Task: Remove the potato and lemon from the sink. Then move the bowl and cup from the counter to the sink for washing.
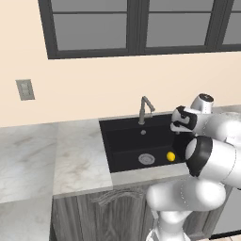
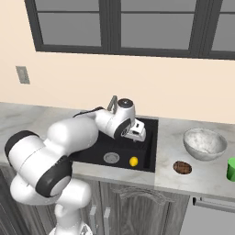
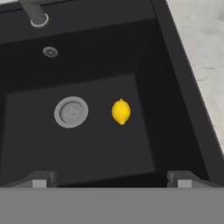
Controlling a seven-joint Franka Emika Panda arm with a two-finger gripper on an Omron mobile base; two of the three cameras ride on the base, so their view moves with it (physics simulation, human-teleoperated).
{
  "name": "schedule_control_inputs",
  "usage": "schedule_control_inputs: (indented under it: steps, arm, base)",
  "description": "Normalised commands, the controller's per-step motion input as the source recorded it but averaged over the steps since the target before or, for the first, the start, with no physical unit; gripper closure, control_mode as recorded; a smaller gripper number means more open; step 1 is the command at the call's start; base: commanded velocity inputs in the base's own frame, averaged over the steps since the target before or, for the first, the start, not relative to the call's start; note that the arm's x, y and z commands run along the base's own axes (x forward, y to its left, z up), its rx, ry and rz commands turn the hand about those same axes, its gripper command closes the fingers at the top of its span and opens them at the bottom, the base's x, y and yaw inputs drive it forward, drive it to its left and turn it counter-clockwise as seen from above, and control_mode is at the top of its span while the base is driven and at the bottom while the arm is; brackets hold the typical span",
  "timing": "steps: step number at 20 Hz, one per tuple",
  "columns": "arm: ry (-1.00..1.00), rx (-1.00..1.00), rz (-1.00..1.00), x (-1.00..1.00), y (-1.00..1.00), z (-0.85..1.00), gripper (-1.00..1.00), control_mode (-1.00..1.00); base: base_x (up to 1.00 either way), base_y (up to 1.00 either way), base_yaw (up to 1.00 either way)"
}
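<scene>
Right base view showed the marble counter [image 2: 202, 176] running along the wall, with the black sink [image 2: 151, 151] set into it and the white arm [image 2: 69, 137] reaching over the basin. On the counter to the right of the sink stood the marbled bowl [image 2: 204, 143]; the green cup [image 2: 231, 169] stood at the picture's right edge, and the brown potato [image 2: 182, 167] lay on the counter between sink and bowl, nearer the front edge. The gripper [image 2: 137, 134] hung above the basin, its jaws set wide apart and holding nothing, as the hand view confirmed. Hand view showed the grey drain [image 3: 71, 112] on the sink floor with the lemon [image 3: 121, 111] just beside it, apart from it, and the faucet [image 3: 35, 13] at the rear rim.
</scene>
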Motion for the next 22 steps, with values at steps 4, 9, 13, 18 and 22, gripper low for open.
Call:
schedule_control_inputs:
  steps: [4, 9, 13, 18, 22]
  arm:
    - [0.00, -0.01, 0.00, 0.07, 0.00, -0.11, -1.00, -1.00]
    - [0.00, -0.03, 0.00, 0.08, 0.00, -0.12, -1.00, -1.00]
    - [0.00, -0.06, 0.00, 0.10, 0.00, -0.11, -1.00, -1.00]
    - [0.00, -0.03, 0.00, 0.09, 0.00, -0.11, -1.00, -1.00]
    - [0.00, 0.00, 0.00, 0.08, 0.00, -0.12, -1.00, -1.00]
  base:
    - [0.00, 0.00, 0.00]
    - [0.00, 0.00, 0.00]
    - [0.00, 0.00, 0.00]
    - [0.00, 0.00, 0.00]
    - [0.00, 0.00, 0.00]
